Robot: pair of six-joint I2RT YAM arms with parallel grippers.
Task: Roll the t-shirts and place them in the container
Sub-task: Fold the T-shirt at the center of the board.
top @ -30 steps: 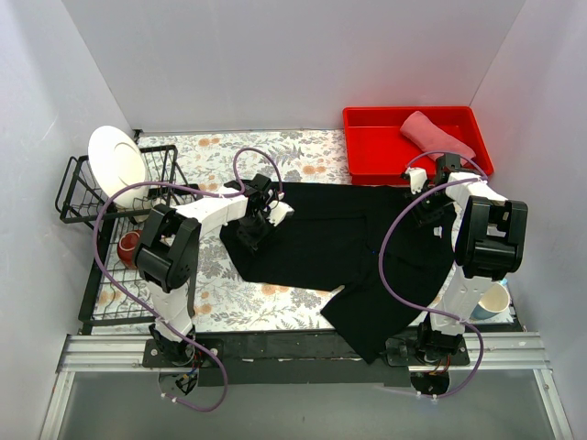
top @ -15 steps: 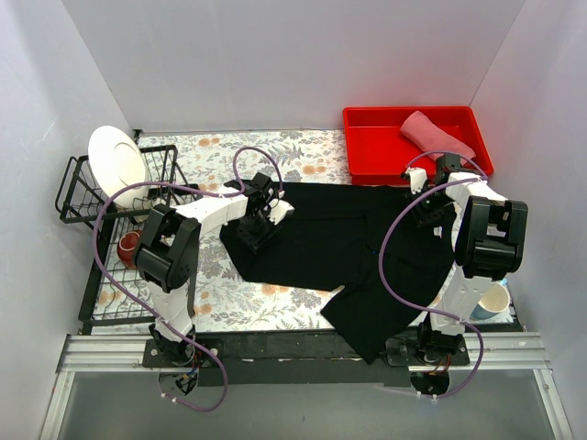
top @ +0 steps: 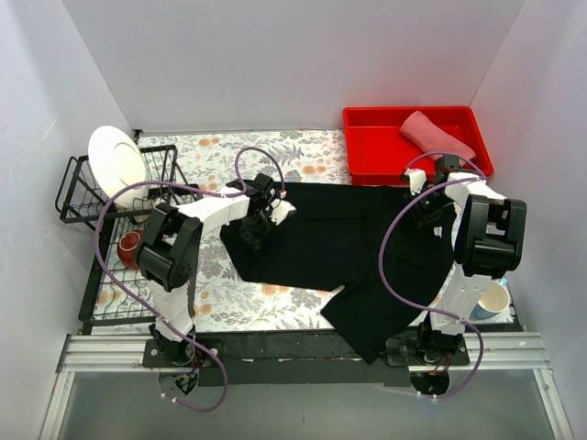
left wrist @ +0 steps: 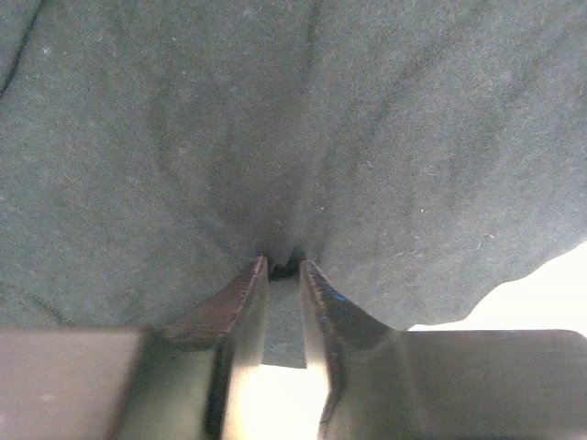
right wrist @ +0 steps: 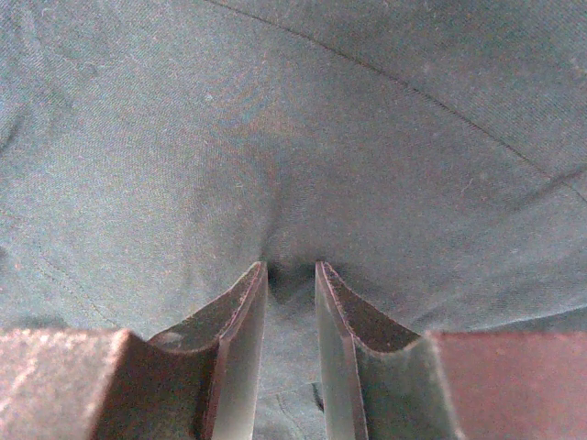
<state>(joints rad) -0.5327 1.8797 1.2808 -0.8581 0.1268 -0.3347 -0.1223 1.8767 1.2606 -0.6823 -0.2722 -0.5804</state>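
Black t-shirt (top: pixel 339 243) is lying spread on the bench (top: pixel 220 302), just nearer than the red tray (top: pixel 367 151), its long axis running left to right. Left end effector (top: pixel 255 229) and right end effector (top: pixel 425 213) are each narrowly open over one end of it. Pink t-shirt (top: pixel 436 135) is resting inside the tray.

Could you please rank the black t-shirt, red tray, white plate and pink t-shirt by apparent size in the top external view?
1. black t-shirt
2. red tray
3. white plate
4. pink t-shirt, close to the plate, so unsure
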